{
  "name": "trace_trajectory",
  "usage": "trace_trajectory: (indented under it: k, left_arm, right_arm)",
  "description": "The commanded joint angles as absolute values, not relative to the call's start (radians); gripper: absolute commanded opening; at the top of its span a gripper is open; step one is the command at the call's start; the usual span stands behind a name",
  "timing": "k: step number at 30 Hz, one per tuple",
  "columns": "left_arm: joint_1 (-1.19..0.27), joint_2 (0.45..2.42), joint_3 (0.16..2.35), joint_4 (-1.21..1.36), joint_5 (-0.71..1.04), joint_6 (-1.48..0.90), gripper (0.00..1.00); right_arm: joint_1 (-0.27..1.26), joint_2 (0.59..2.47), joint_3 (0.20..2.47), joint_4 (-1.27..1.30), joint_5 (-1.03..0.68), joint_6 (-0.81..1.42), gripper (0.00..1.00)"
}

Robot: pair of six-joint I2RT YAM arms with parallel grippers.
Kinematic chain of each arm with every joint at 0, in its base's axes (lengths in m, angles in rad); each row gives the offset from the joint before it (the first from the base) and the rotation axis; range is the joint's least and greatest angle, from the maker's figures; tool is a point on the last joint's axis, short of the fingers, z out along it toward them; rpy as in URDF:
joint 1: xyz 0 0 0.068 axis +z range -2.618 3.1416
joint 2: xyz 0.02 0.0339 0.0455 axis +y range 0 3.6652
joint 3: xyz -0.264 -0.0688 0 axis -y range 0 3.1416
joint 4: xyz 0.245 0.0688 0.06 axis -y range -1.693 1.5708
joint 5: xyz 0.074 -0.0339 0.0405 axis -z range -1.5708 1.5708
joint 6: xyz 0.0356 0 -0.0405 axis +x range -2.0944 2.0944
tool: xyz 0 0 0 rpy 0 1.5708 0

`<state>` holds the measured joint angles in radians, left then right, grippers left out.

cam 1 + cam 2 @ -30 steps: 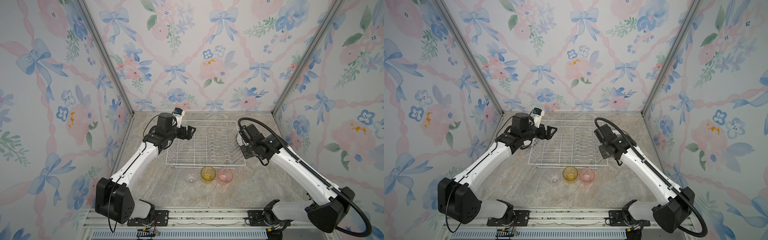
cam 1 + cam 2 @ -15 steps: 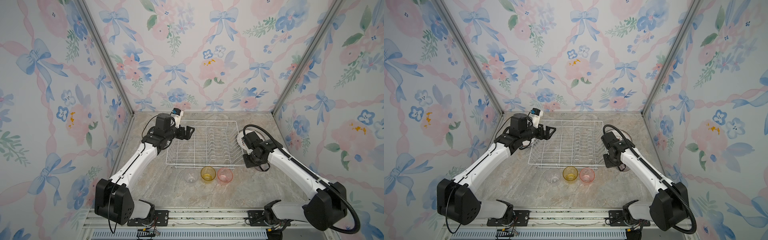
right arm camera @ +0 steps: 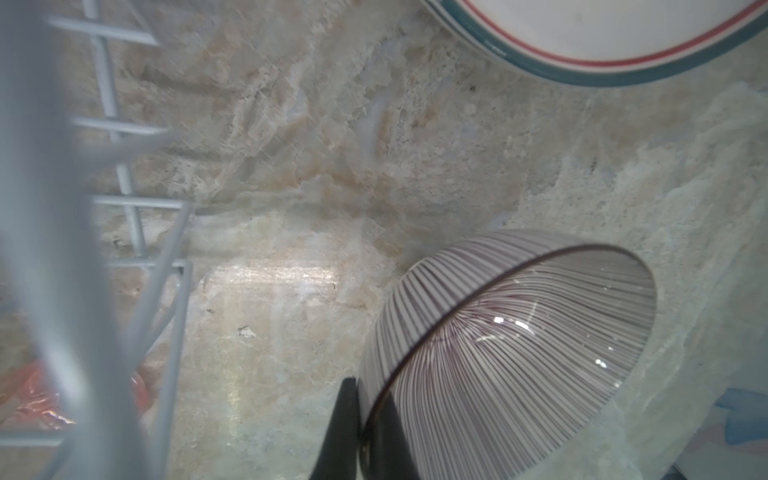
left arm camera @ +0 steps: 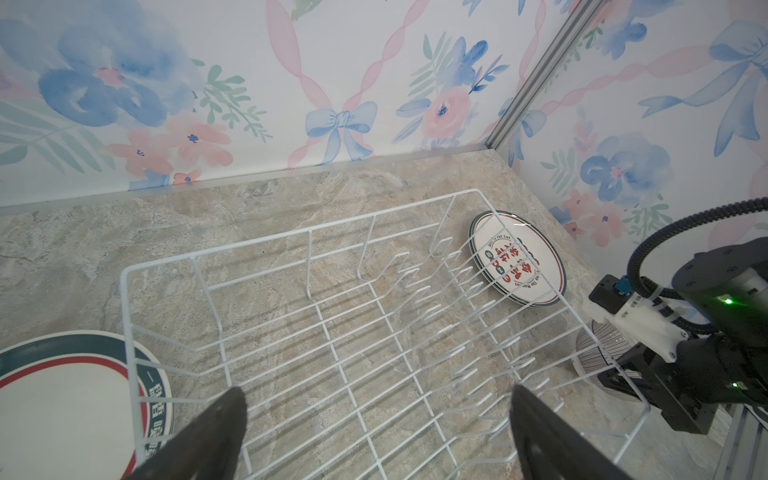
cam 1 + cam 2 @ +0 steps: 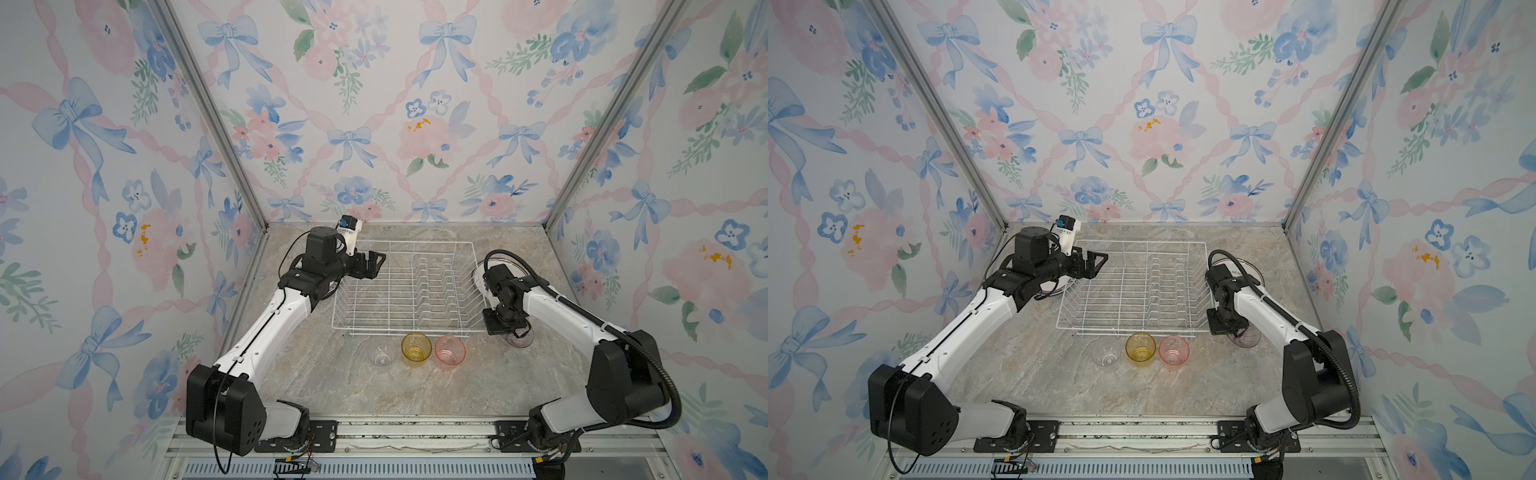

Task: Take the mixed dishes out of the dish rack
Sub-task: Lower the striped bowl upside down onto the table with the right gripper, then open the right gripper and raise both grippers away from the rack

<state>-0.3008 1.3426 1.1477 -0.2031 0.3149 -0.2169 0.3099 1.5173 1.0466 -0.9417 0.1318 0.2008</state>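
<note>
Right wrist view — fingers (image 3: 345,424) pinch the bowl (image 3: 519,332), partly cut off.

The right gripper (image 5: 514,331), pinching the small ribbed purplish bowl (image 5: 521,338), is now clear of the white wire dish rack (image 5: 473,286), low over the marble counter's (image 5: 552,365) right side.

Rack interior: reached from above; dish rack (image 5: 386,291) crossed only by upright prongs (image 5: 432,282).
Near side: barred by three tumblers (image 5: 415,347).
Right flank: narrowed by plates (image 4: 517,259) and bowl (image 3: 498,332).
</note>
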Motion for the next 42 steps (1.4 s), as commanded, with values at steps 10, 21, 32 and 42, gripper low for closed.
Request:
trace_trajectory:
  k: [10,21,32,42]
  left_arm:
    - [-0.286,1.336,1.146,-0.187,0.333,-0.198,0.98]
    - [-0.285,1.337,1.153,-0.188,0.336,-0.199,0.98]
    - [-0.284,1.337,1.147,-0.187,0.334,-0.2,0.98]
    - [-0.27,1.342,1.141,-0.187,0.309,-0.199,0.98]
  right_arm:
    - [0.269,1.603,1.052,-0.893,0.16,0.169,0.02]
    - [0.269,1.606,1.049,-0.878,0.138,0.16,0.19]
    - [0.268,1.543,1.047,-0.874,0.089,0.161,0.29]
    - [0.252,1.369,1.09,-0.924,0.049,0.158,0.35]
